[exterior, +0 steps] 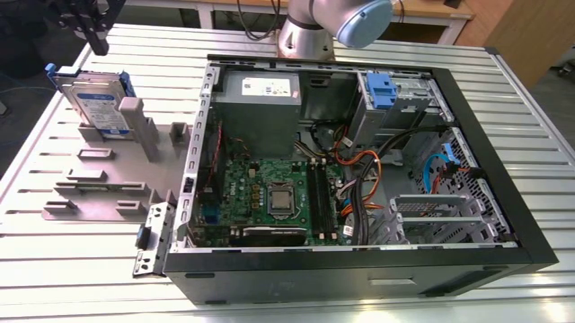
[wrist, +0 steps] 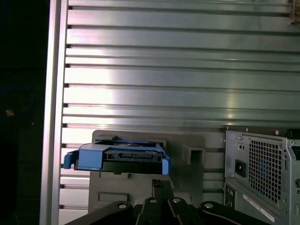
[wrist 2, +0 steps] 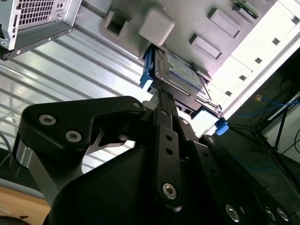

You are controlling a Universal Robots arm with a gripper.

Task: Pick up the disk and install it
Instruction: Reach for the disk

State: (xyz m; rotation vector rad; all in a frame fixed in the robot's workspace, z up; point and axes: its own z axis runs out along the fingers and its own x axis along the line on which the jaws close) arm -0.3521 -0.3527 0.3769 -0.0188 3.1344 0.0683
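Hand (exterior: 99, 44) hangs over the disk (exterior: 94, 108), fingers pinched together on nothing. The disk stands on edge in its grey holder (exterior: 144, 138), on the worktop (exterior: 81, 269) beside the case (exterior: 485, 161). Best bet: spread wide, square up to the blue rails, then descend straight.

The arm (exterior: 306, 37) stands at the counter's far edge. Its hand (exterior: 99, 44) hangs at the exterior view's upper left, pointing down, fingers (wrist 2: 165, 122) pressed together, holding nothing, touching nothing.
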